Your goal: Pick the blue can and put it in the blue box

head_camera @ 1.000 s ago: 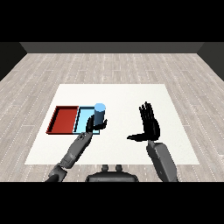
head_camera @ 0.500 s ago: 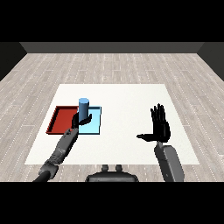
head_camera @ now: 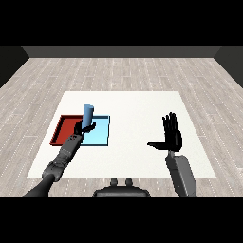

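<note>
On the white table [head_camera: 142, 109], head view: the left hand [head_camera: 81, 128] is curled round the blue can [head_camera: 88, 116], grasping it near its lower end. The can stands roughly upright, tilted slightly, and sits over the seam where the red tray [head_camera: 61, 130] meets the blue tray [head_camera: 100, 135]. Whether its base touches a tray floor or hangs just above, I cannot tell. From the table's centre the can is at about 9 o'clock; the blue tray lies just at 3 o'clock of the red one, the two touching side by side.

The right hand [head_camera: 172, 135] is at 3 o'clock from centre, well apart from both trays, raised with fingers straight and thumb out to the side, released and carrying nothing.

Progress, as a judgement: the pick is done and the can is carried to the trays. Left to do: shift it a little toward 3 o'clock so it is plainly over the blue tray, lower it, let go, pull the hand away. Risk: setting it down on the shared rim or in the red side.
</note>
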Robot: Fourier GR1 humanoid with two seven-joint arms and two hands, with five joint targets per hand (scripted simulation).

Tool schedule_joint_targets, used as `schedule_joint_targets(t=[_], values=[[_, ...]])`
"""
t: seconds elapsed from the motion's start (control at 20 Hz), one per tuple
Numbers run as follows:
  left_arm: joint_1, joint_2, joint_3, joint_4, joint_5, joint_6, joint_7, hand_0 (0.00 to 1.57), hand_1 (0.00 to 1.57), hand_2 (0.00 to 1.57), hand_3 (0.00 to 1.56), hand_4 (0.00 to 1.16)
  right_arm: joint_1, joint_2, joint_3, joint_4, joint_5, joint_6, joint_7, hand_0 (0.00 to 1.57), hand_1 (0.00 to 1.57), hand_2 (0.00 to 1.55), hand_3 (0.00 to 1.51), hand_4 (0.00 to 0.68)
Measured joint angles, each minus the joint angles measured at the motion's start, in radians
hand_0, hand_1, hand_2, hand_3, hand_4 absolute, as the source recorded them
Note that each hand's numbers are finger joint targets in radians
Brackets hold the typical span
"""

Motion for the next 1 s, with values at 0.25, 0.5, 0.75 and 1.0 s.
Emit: schedule_joint_targets(t=[0.25,0.5,0.75,1.0], values=[[-0.047,-0.035,-0.017,0.147,-0.048,0.017,0.044,1.38,1.38,1.30,1.00,0.88,-0.024,0.007,-0.020,0.070,-0.005,0.012,-0.008,0.00,0.00,0.00,0.00,0.000],[-0.081,-0.052,-0.037,0.217,-0.086,0.000,0.083,1.54,1.54,1.42,0.34,0.84,-0.003,0.012,-0.038,0.114,-0.013,0.048,-0.049,0.00,0.00,0.00,0.00,0.000],[-0.091,-0.063,-0.024,0.236,-0.085,-0.018,0.103,0.86,0.86,0.88,0.48,0.65,0.000,0.006,-0.054,0.131,-0.023,0.077,-0.067,0.00,0.00,0.00,0.00,0.000],[-0.089,-0.076,-0.048,0.245,-0.121,-0.019,0.114,0.00,0.00,0.00,0.00,0.00,-0.003,0.009,-0.059,0.128,-0.026,0.086,-0.066,0.00,0.00,0.00,0.00,0.000]])
